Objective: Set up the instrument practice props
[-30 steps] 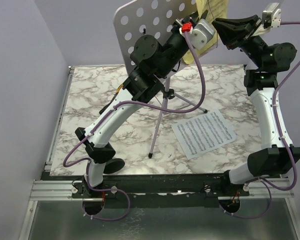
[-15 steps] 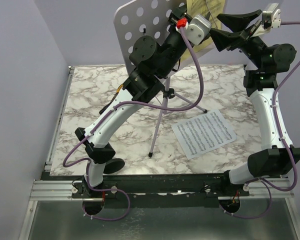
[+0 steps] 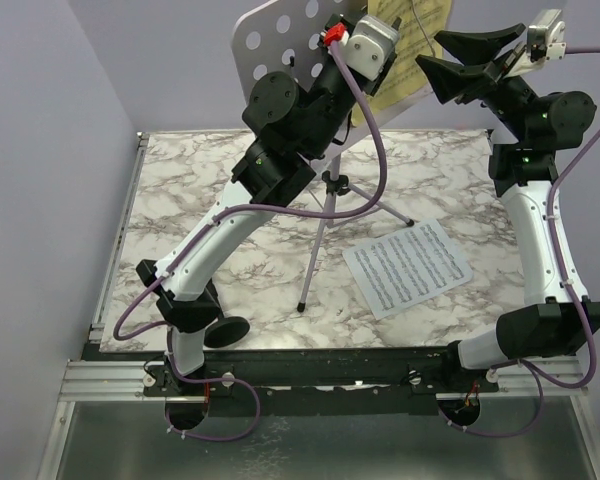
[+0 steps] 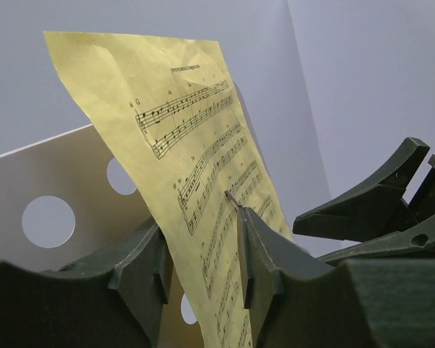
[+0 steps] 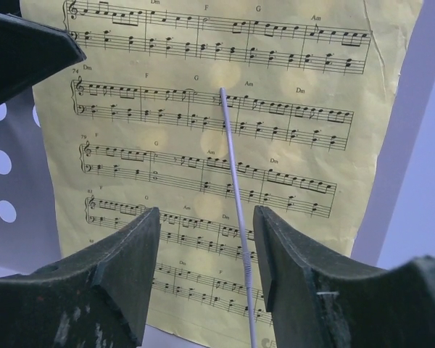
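left gripper (image 4: 197,226): fingers parted, one either side of the yellow sheet-music page (image 4: 196,145) | right gripper (image 5: 206,214): fingers wide, holding nothing, facing the page | page leans on hole-punched music stand (image 3: 280,35), top centre of overhead view | white page (image 3: 408,266) flat on marble table (image 3: 200,190), lower right

1. Lilac hole-punched music stand (image 3: 280,40) stands upright on its thin tripod (image 3: 317,240), near the middle of the marble table (image 3: 180,200);
2. Yellow sheet-music page (image 5: 167,138) leans upright on the stand's plate, print facing out;
3. White sheet-music page (image 3: 408,266) lies flat, toward the table's near right corner.
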Controlling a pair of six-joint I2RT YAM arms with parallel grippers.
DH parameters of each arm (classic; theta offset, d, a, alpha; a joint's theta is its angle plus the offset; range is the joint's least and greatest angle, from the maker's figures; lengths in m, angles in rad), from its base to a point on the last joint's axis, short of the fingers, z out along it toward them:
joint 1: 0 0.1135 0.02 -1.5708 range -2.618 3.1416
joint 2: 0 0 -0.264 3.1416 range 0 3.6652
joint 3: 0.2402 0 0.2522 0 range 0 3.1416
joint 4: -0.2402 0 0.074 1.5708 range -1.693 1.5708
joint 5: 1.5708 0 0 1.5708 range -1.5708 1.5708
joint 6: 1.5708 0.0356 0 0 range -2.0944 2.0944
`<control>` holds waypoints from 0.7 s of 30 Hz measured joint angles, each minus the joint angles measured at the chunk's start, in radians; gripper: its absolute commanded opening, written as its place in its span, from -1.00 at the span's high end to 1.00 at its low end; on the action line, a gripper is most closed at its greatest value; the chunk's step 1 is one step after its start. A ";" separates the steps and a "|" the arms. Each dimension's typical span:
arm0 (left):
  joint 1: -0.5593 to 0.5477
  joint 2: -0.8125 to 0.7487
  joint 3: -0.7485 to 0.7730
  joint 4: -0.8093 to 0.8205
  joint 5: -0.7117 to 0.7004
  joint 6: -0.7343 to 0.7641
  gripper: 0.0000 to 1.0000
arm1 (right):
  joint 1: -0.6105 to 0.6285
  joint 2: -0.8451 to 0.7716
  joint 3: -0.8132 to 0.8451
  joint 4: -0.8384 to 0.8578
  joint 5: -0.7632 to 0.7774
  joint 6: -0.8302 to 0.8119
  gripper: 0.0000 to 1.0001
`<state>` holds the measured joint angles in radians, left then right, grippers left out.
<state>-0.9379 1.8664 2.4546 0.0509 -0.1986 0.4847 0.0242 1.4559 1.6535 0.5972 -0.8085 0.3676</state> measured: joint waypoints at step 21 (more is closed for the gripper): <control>-0.031 -0.256 -0.216 -0.053 0.061 -0.362 -0.78 | 0.000 -0.446 -0.224 -0.513 0.484 -0.036 -0.57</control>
<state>-0.9688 1.6100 2.2391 -0.0021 -0.1371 0.1226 0.0242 1.0100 1.4296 0.0845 -0.3244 0.3317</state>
